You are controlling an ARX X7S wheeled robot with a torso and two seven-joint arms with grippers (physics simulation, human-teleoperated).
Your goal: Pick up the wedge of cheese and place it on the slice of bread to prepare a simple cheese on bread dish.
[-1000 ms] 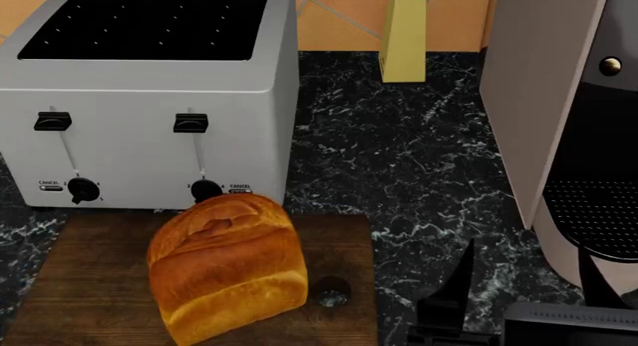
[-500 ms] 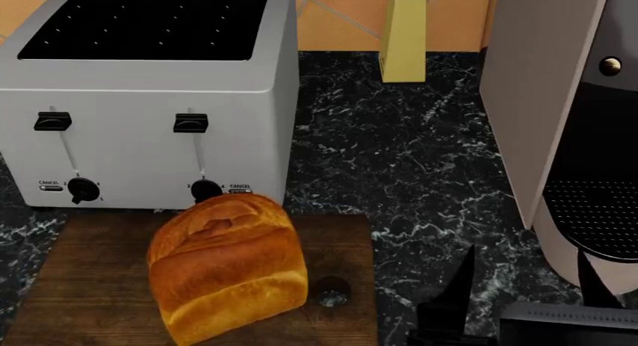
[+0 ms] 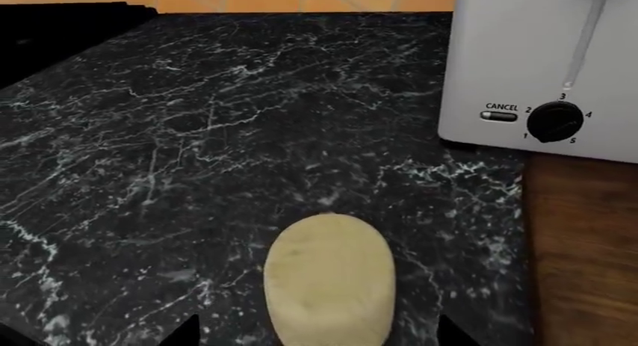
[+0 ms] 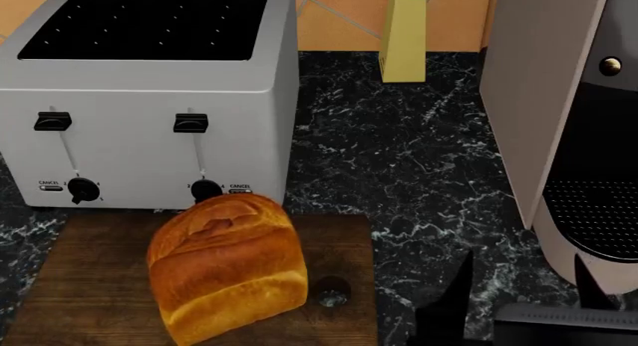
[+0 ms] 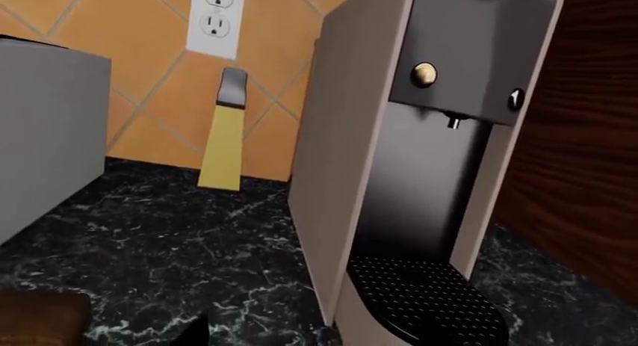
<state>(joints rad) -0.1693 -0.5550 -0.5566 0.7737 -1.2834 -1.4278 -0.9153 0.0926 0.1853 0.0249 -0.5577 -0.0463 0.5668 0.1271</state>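
Wedge of cheese (image 3: 329, 280) is lying lengthwise between the left gripper (image 3: 317, 332) tips, which are spread wide w/ nothing held, prob. nearer arm. Right gripper (image 4: 518, 290): fingers' state can't tell.

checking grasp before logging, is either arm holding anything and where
Nothing is held. The cheese wedge lies on the counter between the left fingers, untouched; the right gripper is empty.
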